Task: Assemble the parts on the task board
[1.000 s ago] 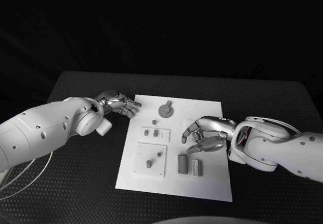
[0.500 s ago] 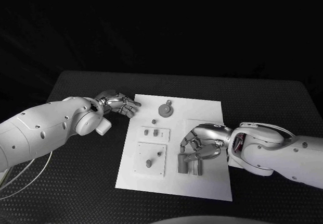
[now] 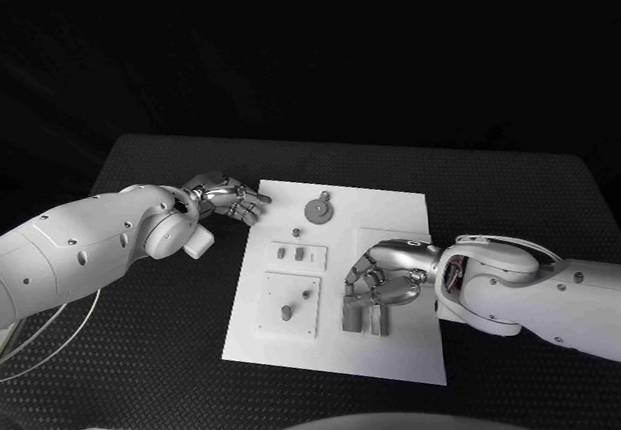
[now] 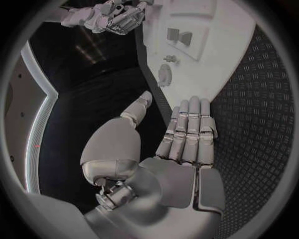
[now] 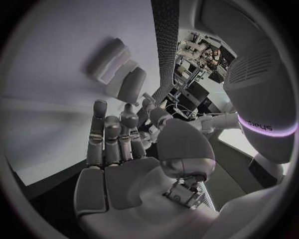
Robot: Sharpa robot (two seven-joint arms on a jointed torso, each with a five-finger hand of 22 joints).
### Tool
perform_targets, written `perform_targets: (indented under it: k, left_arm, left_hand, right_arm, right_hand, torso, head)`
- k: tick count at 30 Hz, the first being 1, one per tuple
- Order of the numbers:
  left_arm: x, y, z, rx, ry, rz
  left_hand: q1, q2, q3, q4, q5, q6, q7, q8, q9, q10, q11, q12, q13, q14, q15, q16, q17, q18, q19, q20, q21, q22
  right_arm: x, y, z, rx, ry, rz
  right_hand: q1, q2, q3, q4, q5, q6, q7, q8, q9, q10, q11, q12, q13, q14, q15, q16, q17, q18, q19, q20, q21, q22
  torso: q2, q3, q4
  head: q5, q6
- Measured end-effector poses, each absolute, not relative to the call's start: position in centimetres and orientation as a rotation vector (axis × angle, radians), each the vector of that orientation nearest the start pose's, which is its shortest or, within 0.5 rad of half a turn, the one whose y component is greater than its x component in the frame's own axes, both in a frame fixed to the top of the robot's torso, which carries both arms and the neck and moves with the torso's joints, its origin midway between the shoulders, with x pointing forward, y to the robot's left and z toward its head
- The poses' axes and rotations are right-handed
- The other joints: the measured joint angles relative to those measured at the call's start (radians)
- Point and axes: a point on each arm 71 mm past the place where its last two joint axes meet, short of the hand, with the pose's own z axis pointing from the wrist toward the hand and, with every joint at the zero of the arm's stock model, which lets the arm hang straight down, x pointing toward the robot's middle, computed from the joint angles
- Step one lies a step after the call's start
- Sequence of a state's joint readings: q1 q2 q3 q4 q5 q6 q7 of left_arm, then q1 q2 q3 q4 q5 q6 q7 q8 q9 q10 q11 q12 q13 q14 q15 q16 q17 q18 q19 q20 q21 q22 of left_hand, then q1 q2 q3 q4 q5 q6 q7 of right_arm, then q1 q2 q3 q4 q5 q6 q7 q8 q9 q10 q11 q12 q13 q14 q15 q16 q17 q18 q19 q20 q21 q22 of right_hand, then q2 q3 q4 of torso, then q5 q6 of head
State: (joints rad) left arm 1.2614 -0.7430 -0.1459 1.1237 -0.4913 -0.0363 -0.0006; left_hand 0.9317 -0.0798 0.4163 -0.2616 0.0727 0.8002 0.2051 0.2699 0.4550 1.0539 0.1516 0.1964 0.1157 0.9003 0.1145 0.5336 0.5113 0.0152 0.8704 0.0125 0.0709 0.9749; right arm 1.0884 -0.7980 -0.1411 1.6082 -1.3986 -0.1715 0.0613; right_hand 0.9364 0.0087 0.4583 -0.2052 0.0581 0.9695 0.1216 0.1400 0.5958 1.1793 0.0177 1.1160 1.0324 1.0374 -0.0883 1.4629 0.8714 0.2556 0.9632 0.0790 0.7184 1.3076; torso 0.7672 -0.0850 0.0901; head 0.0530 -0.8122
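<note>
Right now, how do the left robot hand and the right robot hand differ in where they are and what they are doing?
The left robot hand rests at the far left corner of the task board, fingers straight and together, holding nothing. The right robot hand is over the board's near middle, fingers curled down at two grey parts; whether it grips one is not clear. The left is away from these parts, the right is at them. Both are silver, on white arms.

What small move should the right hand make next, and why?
Probably close its fingers on the two grey parts near the task board's front edge. The right hand hovers right over them, fingers apart and holding nothing, while the left hand rests at the board's far corner.
</note>
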Motion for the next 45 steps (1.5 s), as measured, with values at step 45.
perform_targets:
  k: [45]
  left_arm:
    - [54.34, 27.64, -22.70, -0.776, 1.967, -0.939]
  left_hand:
    - [-0.011, 0.004, 0.003, 0.013, 0.000, 0.000, 0.000, 0.000, -0.001, 0.000, 0.000, 0.000, 0.000, 0.000, 0.000, -0.004, 0.004, 0.000, 0.000, 0.000, 0.003, 0.000]
  right_arm:
    - [41.63, -14.69, -26.66, -0.241, 1.827, 0.964]
  right_hand:
    - [0.014, 0.065, 0.013, -0.083, -0.008, 0.022, -0.003, 0.015, -0.033, 0.004, -0.004, 0.014, -0.010, 0.002, -0.002, 0.010, 0.000, 0.000, 0.000, 0.000, 0.010, 0.000]
  torso:
    - [0.000, -0.0002, -0.0006]
  head:
    - [-0.002, -0.002]
